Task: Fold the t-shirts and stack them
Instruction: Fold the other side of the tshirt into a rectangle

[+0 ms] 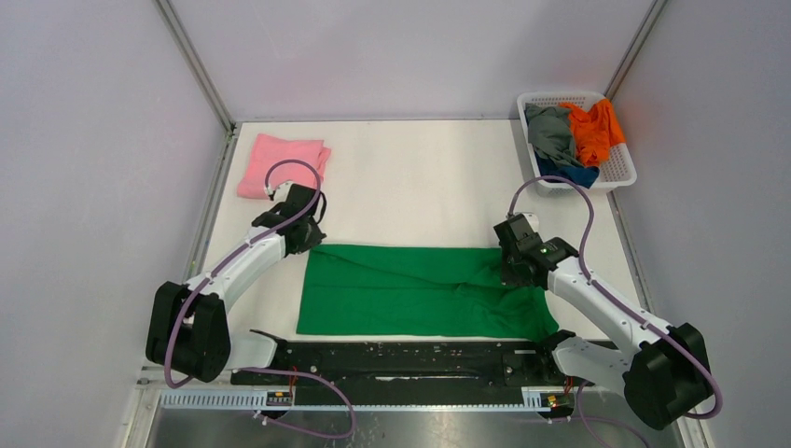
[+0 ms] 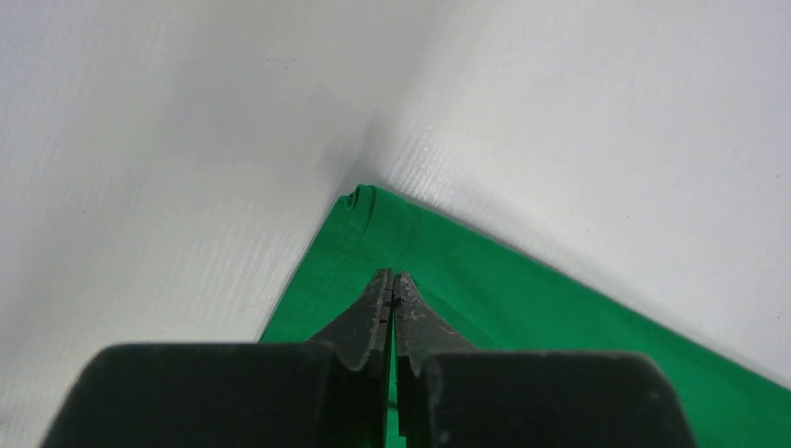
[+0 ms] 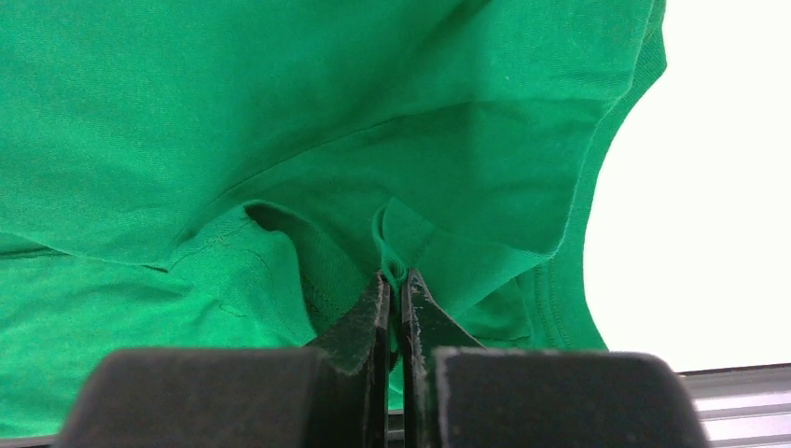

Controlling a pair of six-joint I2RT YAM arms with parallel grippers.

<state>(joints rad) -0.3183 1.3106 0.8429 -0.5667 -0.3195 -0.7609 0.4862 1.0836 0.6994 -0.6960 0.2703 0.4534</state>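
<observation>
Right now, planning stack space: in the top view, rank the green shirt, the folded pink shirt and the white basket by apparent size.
Largest: green t-shirt, spread out.
Next: white basket.
Smallest: folded pink t-shirt, somewhat smaller than the basket; both lie toward the far edge, so nearness hardly skews it.

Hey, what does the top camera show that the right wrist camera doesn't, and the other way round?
Only the top external view shows the folded pink t-shirt, the white basket holding grey, orange and dark blue shirts, and the left arm. Only the right wrist view shows a small fold of cloth pinched between shut fingers. Both show the green t-shirt and the right gripper.
</observation>
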